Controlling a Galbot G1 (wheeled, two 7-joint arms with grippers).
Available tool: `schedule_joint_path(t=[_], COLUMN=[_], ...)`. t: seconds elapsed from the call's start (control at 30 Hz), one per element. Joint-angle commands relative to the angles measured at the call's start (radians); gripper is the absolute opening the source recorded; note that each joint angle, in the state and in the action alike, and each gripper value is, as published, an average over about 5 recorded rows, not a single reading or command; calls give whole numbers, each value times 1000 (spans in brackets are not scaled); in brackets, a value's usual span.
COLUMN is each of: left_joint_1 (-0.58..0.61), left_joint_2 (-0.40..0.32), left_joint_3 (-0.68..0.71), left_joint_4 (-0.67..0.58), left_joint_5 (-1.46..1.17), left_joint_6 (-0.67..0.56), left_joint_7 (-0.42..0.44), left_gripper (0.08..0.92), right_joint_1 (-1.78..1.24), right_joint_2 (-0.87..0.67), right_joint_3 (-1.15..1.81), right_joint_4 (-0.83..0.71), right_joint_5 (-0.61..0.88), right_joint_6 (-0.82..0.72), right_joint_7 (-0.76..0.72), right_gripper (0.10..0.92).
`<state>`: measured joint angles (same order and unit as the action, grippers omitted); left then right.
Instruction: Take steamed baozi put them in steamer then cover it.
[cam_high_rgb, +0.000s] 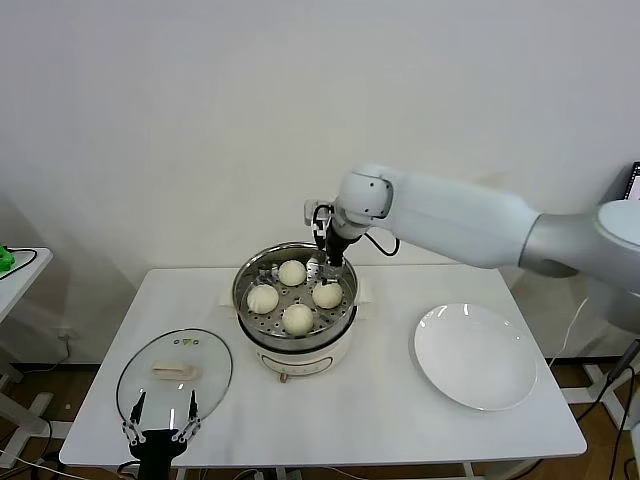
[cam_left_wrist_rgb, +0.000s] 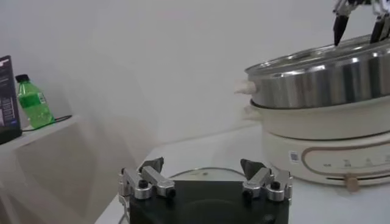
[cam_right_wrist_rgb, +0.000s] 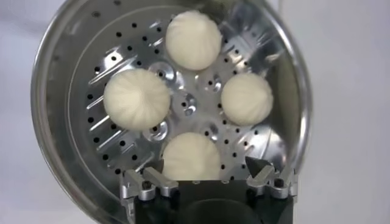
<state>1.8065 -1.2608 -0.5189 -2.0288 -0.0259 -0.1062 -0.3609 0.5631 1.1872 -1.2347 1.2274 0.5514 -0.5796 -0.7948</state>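
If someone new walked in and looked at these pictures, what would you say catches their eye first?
Probably the steamer at the table's middle, with all four steamed baozi on its perforated floor. The right hand hangs open just over its far rim, holding nothing. Then the glass lid lying at the near left with the open left hand beside it, and the bare white plate on the right.

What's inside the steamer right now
Four steamed baozi sit on the perforated floor of the steamer, uncovered. The open right gripper hovers beside the right-hand one, hiding its edge. Below the floor cannot be seen.
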Motion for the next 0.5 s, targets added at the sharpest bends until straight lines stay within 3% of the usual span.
schedule_joint_path(t=[0.03,0.27,0.5], left_joint_1=[-36,-87,-114], left_joint_2=[30,59,79], left_joint_3=[-12,-20,-17], left_joint_4=[19,78,140], left_joint_5=[-59,-43,-33], left_joint_6=[3,26,-3], left_joint_7=[-3,-4,4], left_gripper=[823,823,823], right_joint_1=[-63,-430,-1136], right_joint_2=[-240,-514,-678], right_joint_3=[182,521,1118], right_joint_4=[253,505,653], right_joint_5=[94,65,-105], right_joint_6=[14,130,361], right_joint_7=[352,653,774], right_gripper=[823,823,822])
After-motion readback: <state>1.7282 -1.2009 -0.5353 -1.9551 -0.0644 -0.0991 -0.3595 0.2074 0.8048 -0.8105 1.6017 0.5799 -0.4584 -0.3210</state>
